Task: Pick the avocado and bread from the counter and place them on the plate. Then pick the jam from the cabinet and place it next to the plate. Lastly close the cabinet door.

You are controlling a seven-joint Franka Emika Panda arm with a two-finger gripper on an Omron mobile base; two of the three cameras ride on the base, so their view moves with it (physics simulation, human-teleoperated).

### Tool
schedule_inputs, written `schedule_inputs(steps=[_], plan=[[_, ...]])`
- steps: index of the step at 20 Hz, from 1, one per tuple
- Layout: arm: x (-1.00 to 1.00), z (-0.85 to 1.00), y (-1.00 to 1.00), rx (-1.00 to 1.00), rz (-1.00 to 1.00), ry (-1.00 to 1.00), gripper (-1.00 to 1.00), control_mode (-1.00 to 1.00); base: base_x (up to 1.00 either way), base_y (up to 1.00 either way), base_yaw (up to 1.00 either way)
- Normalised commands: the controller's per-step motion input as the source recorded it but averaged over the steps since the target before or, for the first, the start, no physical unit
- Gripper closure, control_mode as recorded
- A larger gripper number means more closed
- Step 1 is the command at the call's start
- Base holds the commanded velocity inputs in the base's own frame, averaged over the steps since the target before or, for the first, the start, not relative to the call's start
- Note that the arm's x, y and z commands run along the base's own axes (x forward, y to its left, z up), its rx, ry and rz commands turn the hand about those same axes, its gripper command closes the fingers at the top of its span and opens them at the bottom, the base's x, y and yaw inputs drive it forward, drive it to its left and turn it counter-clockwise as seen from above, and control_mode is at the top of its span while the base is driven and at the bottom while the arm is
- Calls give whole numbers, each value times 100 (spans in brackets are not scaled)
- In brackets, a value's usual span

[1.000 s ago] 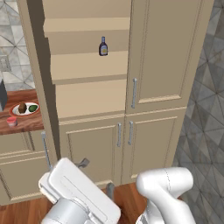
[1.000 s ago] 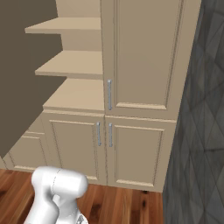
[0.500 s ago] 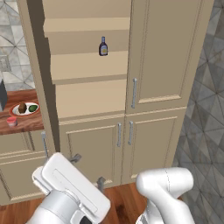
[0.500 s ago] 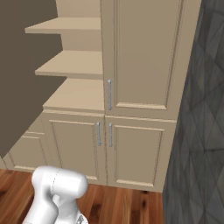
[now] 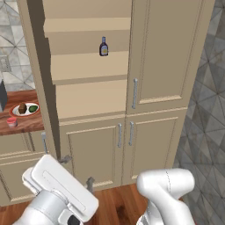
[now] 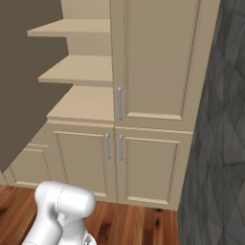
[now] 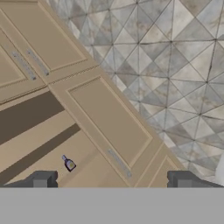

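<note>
A tall beige cabinet (image 5: 92, 96) stands open beside the bench (image 5: 17, 125), whose plate (image 5: 25, 110) carries both foods; the empty claw (image 7: 111, 181) gapes, ready for its door

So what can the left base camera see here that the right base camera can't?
Left base view alone: a dark bottle on a shelf, the counter with the plate carrying bread and avocado, the jam beside it, and the gripper, open and empty. Shared: the open door's brown inside, the beige cabinet and its two short lower doors.
</note>
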Motion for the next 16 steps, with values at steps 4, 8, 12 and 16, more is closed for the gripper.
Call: schedule_inputs(steps=[4,8,12,16], plan=[[24,-11,14,0,0,0,-100,-100,0,0,0],[20,-7,3,0,0,0,-100,-100,0,0,0],[18,-8,0,0,0,0,-100,-100,0,0,0],[12,-8,0,0,0,0,-100,-100,0,0,0]])
